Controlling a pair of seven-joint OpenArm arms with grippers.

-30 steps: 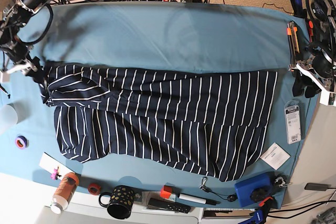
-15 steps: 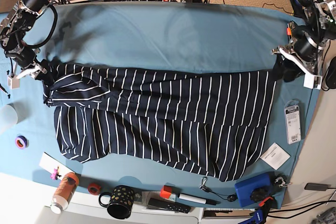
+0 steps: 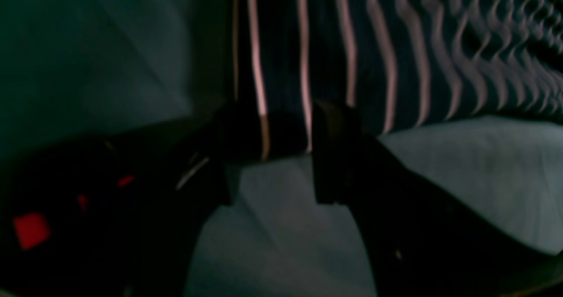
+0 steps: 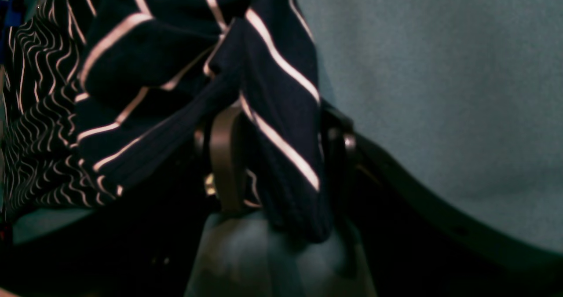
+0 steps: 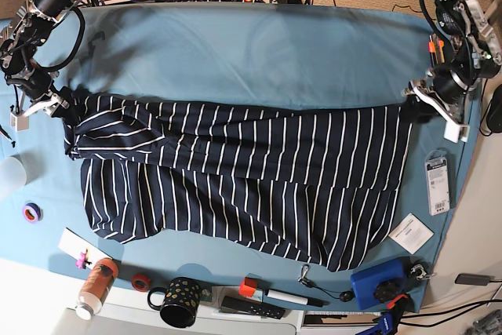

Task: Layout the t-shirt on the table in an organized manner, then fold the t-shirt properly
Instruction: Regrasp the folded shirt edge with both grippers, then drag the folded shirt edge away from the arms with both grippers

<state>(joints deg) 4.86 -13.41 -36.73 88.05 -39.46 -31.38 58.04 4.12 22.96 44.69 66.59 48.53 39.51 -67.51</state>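
Observation:
The navy white-striped t-shirt point(image 5: 243, 170) lies spread lengthwise across the teal table point(image 5: 251, 52), with its upper part folded over the lower part. My left gripper point(image 5: 414, 109) is at the shirt's far right top corner. In the left wrist view its jaws point(image 3: 268, 165) stand apart, with the shirt corner point(image 3: 352, 46) lying between them on the table point(image 3: 462, 169). My right gripper point(image 5: 64, 106) is at the shirt's left top corner. In the right wrist view it point(image 4: 281, 165) is part open around a bunched wad of the shirt point(image 4: 176, 68) above the table point(image 4: 440, 68).
Along the front edge stand a bottle point(image 5: 96, 284), a dotted mug point(image 5: 182, 302), a remote point(image 5: 251, 307), a marker point(image 5: 286, 297) and a blue box point(image 5: 380, 282). A packaged item point(image 5: 437, 182) and a white card point(image 5: 411, 233) lie at right. A purple tape roll point(image 5: 31, 212) lies at left.
The left arm has swung in from the table's right edge to the shirt's right top corner. The right gripper has shifted slightly at the left corner.

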